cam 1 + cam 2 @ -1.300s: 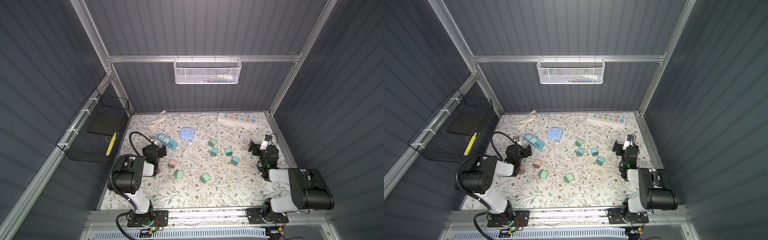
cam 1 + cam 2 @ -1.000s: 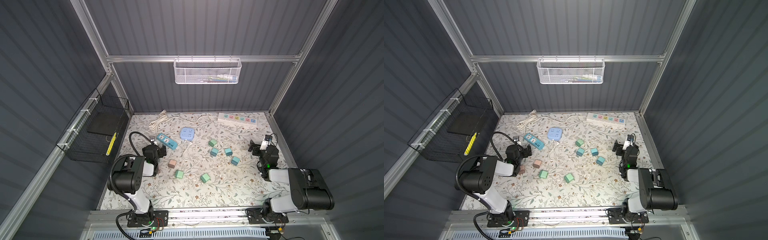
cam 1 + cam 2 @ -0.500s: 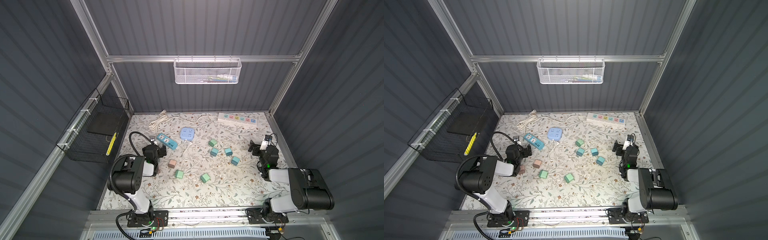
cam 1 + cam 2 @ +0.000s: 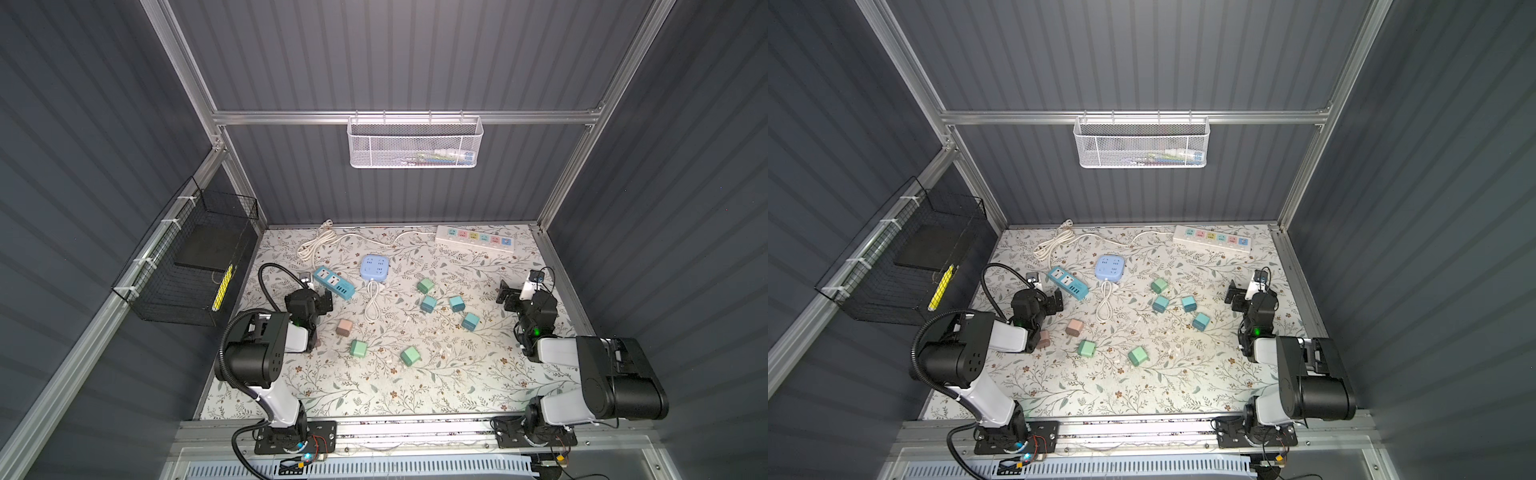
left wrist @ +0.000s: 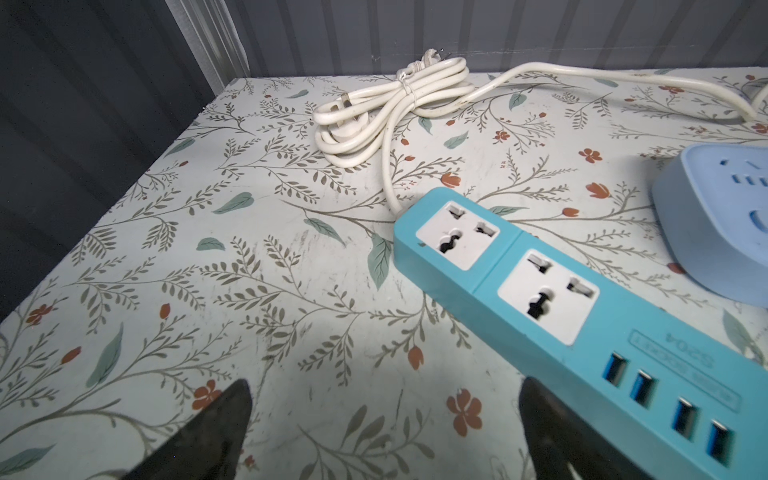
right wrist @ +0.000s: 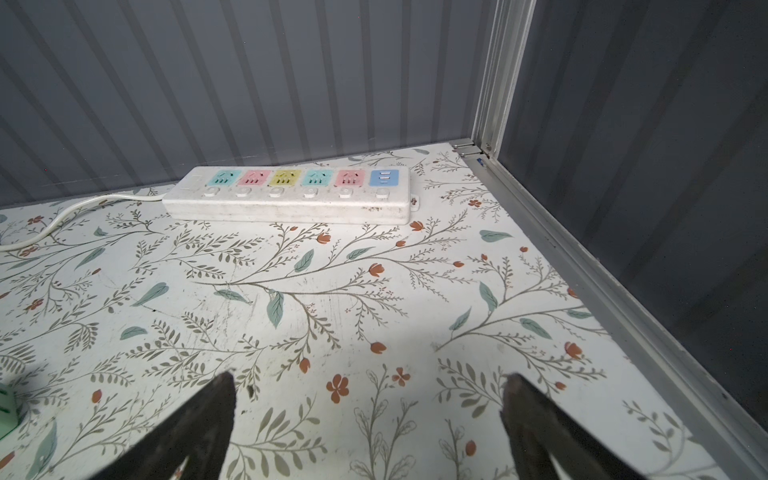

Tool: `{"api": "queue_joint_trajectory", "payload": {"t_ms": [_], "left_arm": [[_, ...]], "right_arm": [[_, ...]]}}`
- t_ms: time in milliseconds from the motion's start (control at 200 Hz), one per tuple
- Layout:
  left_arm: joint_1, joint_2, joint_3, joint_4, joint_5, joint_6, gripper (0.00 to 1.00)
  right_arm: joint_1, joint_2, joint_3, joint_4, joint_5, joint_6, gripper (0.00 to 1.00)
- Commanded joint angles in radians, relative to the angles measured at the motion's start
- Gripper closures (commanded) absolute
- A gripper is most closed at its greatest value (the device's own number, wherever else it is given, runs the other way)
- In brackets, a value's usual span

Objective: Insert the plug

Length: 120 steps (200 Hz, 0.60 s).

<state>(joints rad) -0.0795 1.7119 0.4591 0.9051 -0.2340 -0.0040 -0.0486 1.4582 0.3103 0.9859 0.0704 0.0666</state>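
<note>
Teal strip (image 4: 1068,283) (near blue socket (image 4: 1109,267))

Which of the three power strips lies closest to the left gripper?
The teal power strip with two white sockets and USB ports, beside the left gripper; the square blue strip and the long white strip lie farther off.

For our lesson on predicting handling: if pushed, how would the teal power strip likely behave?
The teal power strip looks like a rigid plastic bar, so probably stiff. It lies flat and low, so it should slide rather than roll or tip. Its white cord leaves one end towards a tied bundle, so it may drag or pivot.
</note>
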Motion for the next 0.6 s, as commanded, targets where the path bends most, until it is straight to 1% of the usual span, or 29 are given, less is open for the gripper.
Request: {"api": "queue_joint_trajectory", "payload": {"t_ms": [0, 290, 360, 405, 440, 480, 520, 535, 540, 595], "left_arm": [[-0.001, 0.003, 0.012, 0.006, 0.007, 0.015, 0.0], [0.0, 0.004, 0.015, -0.001, 0.009, 0.015, 0.0], [-0.002, -0.005, 0.004, 0.026, 0.0, 0.017, 0.0], [-0.002, -0.047, 0.016, -0.029, -0.031, 0.0, 0.0], [-0.002, -0.105, 0.046, -0.127, -0.057, -0.009, 0.0], [-0.002, -0.172, 0.091, -0.261, -0.06, -0.011, 0.0], [-0.002, -0.237, 0.126, -0.354, -0.033, -0.004, 0.0], [-0.002, -0.261, 0.139, -0.394, -0.021, 0.0, 0.0], [-0.002, -0.269, 0.144, -0.405, -0.019, 0.001, 0.0], [-0.002, -0.349, 0.203, -0.53, 0.02, 0.014, 0.0]], "right_arm": [[0.0, 0.001, 0.01, 0.002, -0.01, -0.008, 0.01], [0.0, 0.001, 0.01, 0.001, -0.012, -0.007, 0.01], [-0.001, 0.002, 0.011, -0.002, -0.013, -0.007, 0.01], [-0.003, 0.0, 0.012, -0.006, -0.018, -0.007, 0.01], [-0.003, -0.006, 0.015, -0.001, -0.001, -0.004, 0.01], [-0.002, -0.04, 0.036, -0.07, 0.031, 0.009, 0.01], [0.0, -0.091, 0.079, -0.173, 0.051, 0.015, 0.01], [0.0, -0.117, 0.114, -0.267, 0.058, 0.017, 0.01], [0.0, -0.117, 0.114, -0.267, 0.058, 0.017, 0.01], [0.0, -0.18, 0.232, -0.502, 0.066, 0.018, 0.01]]}}
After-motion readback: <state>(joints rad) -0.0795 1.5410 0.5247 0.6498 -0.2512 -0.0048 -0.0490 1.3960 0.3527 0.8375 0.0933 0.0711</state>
